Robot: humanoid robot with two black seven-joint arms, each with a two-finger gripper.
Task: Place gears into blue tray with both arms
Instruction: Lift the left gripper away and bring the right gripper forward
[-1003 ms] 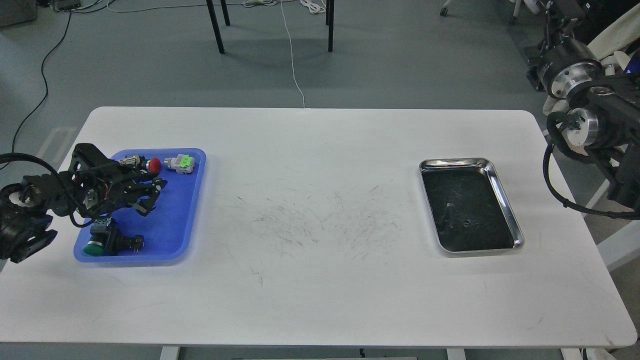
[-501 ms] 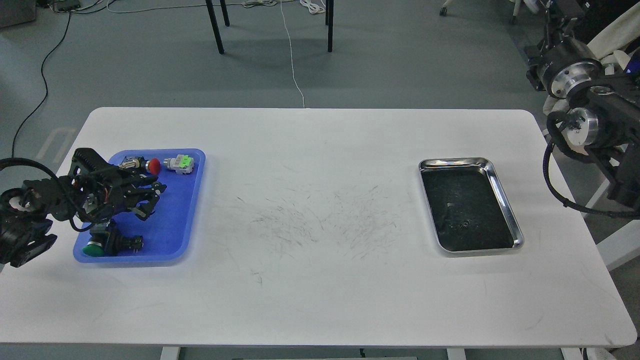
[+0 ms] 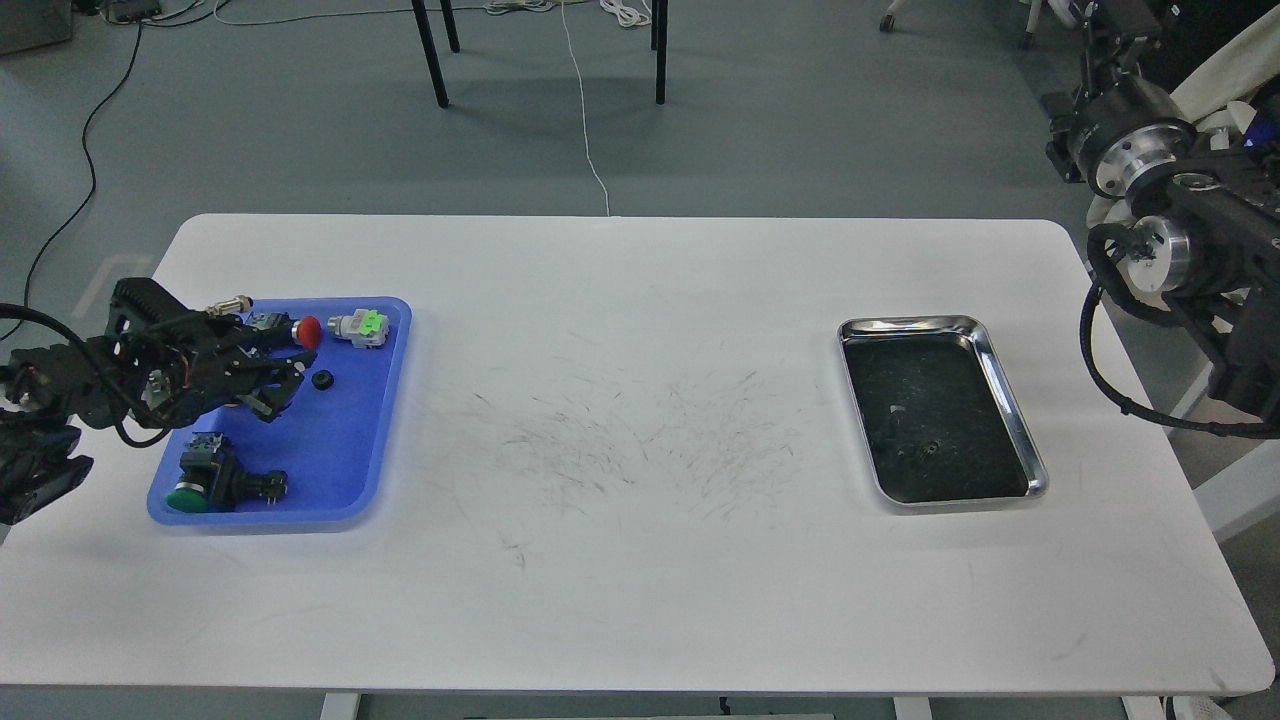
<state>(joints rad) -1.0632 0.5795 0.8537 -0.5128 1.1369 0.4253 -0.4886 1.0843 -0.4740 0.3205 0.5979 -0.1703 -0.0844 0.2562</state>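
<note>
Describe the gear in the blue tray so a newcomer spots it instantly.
Find the blue tray at the table's left end. In its upper middle, below the red-capped switch, lies the gear: a tiny black ring with a hole, far smaller than any switch.

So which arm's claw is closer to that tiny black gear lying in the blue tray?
Left. Its claw sits just left of the gear, over the blue tray. The right arm is beyond the table's far right edge, its claw far from the tray.
</note>
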